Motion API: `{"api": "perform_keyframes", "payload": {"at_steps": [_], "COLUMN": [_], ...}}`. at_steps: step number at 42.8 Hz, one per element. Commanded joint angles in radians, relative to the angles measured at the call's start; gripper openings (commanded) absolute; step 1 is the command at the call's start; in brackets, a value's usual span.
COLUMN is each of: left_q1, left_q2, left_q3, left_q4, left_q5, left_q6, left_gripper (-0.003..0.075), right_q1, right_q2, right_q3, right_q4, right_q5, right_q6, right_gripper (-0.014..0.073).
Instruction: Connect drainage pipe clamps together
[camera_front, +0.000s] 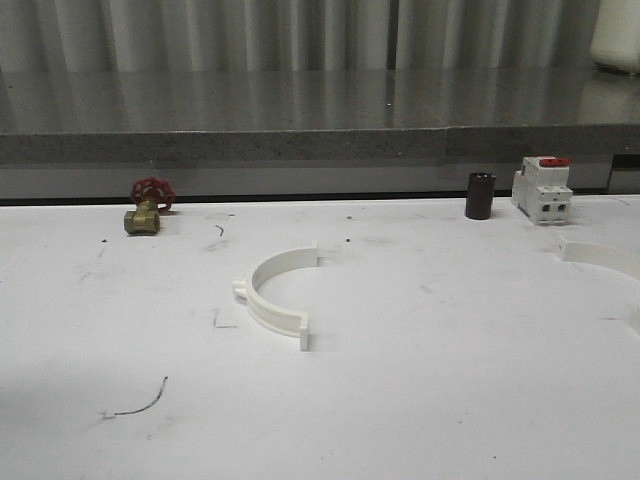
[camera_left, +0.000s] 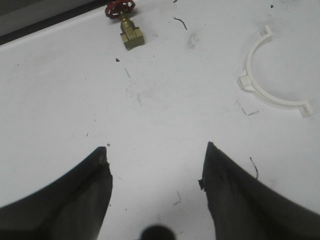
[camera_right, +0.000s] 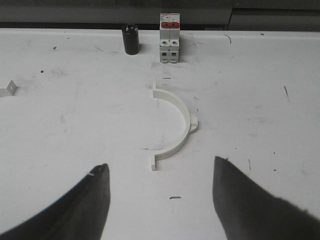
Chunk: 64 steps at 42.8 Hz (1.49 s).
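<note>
Two white drainage pipe clamps lie apart on the white table. One half-ring (camera_front: 257, 300) lies flat near the middle, its open side facing right. The other half-ring (camera_front: 602, 254) sits at the far right and is cut off by the frame edge. My left gripper (camera_left: 156, 148) hovers open over bare table, with the middle clamp (camera_left: 272, 102) ahead and off to one side. My right gripper (camera_right: 160, 162) is open too, and the right clamp (camera_right: 184, 111) lies just beyond its fingertips. One tab of the middle clamp (camera_right: 9, 89) peeks in at the edge.
A brass valve with a red handwheel (camera_front: 148, 208) stands at the back left. A black cylinder (camera_front: 480, 195) and a white breaker with a red top (camera_front: 543, 188) stand at the back right. A grey ledge (camera_front: 300, 145) runs behind the table.
</note>
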<state>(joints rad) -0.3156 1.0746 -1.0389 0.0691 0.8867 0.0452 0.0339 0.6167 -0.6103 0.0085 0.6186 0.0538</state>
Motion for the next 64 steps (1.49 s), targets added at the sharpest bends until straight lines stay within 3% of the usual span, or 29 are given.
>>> {"api": "perform_keyframes", "payload": {"at_steps": [1,12,27,32,44,49,56,64], "left_q1": [0.017,0.013,0.013,0.013,0.013,0.013,0.013,0.013], "left_q2": [-0.131,-0.333,-0.369,-0.369,-0.369,-0.369,-0.369,-0.369], "left_q3": [0.087,0.264,0.272,0.272,0.272,0.272,0.272,0.272], "left_q4": [-0.069,-0.15,-0.15,-0.15,-0.15,-0.15,-0.15,-0.15], "left_q5": [-0.074,-0.155,-0.157,-0.157,-0.157,-0.157,-0.157,-0.157], "left_q6": [0.058,0.075,0.075,0.075,0.075,0.075,0.075,0.075], "left_gripper": [0.0399,0.0399,0.0399,0.0399,0.0399,0.0399,0.0399,0.0399], "right_q1": [-0.004,-0.004,-0.004,-0.004,-0.01,-0.073,-0.175,-0.184], "right_q2": [0.006,0.006,0.006,0.055,0.339,0.489,0.671,0.843], "right_q3": [-0.034,-0.034,-0.038,-0.082,-0.284,-0.381,-0.483,-0.544], "right_q4": [-0.009,-0.009,0.003,0.003,-0.022,-0.018,0.072,0.185], "right_q5": [-0.067,-0.078,-0.077,0.005,0.186,0.244,0.278,0.255], "right_q6": [-0.007,-0.007,-0.007,-0.007,-0.007,-0.007,-0.046,-0.137], "right_gripper": [0.0478,0.0478,0.0478,0.0477,0.0477,0.0477,0.0477,0.0477]}}
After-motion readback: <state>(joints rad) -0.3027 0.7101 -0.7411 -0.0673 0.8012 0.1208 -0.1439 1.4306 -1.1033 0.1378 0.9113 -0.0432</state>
